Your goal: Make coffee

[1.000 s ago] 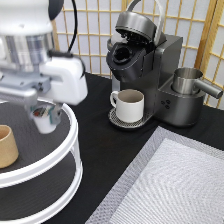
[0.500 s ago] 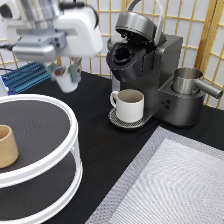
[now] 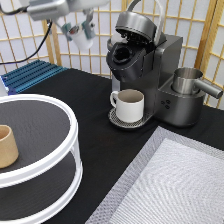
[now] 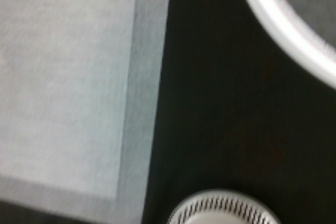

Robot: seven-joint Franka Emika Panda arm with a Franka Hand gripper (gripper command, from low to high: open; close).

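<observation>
The desk (image 3: 95,145) carries one two-tier white turntable stand (image 3: 60,150) at the exterior view's left, one grey mat (image 3: 175,185) at the bottom right, and one coffee machine (image 3: 150,75) with its lid raised, exposing the pod chamber for loading. One cream mug (image 3: 130,105) sits on the drip tray to catch the brew. One tan cup (image 3: 6,146) rests on the stand. The end effector (image 3: 80,32), raised at the top left of the machine, grips one white coffee pod (image 3: 82,41) between closed fingers.
</observation>
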